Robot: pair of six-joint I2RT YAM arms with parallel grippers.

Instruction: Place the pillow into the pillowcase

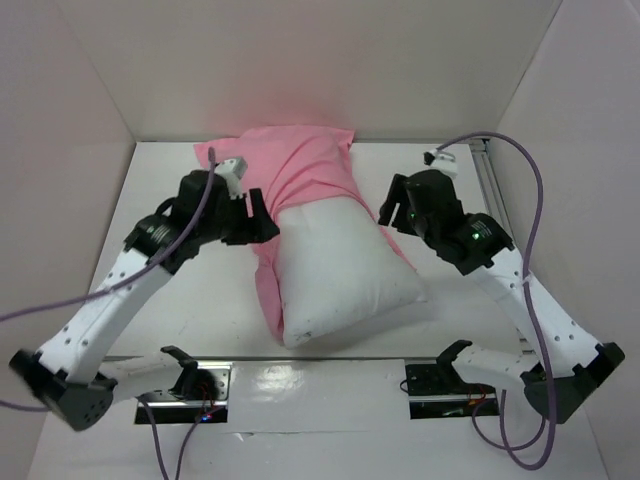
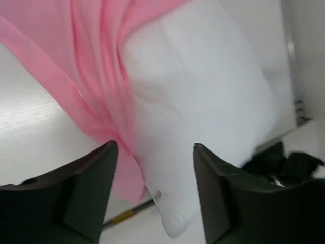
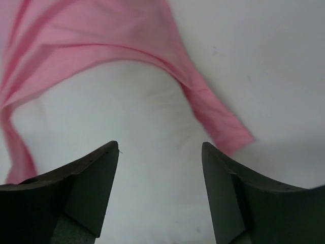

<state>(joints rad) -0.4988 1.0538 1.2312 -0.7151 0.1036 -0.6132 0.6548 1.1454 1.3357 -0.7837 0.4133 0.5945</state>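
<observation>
White walls (image 1: 300, 60) stand around a white table (image 1: 230, 310), and the pillow (image 1: 340, 265) lies in the middle of it. The pillow is big, white and puffy. Its far half is tucked inside the pink pillowcase (image 1: 300, 165), and its near half sticks out bare, toward the bottoms of the two arms. A strip of the pink cloth runs down the left side of the pillow, and a small pink bit peeks out on its right side. The left gripper (image 1: 262, 215) is just to the left of the pillow, close to where the pink cloth ends. Its two dark fingers are spread apart and nothing is pinched between them. From the left wrist camera the left gripper (image 2: 155, 147) looks down at folds of the pillowcase (image 2: 96, 76) with the pillow (image 2: 203, 101) beside them. The right gripper (image 1: 392, 208) is just to the right of the pillow, by the pink edge there. Its fingers are spread apart too, with nothing caught in them. From the right wrist camera the right gripper (image 3: 160, 145) hangs over the pillow (image 3: 132, 127), and the pillowcase (image 3: 101, 35) curves over the far part of the pillow.
</observation>
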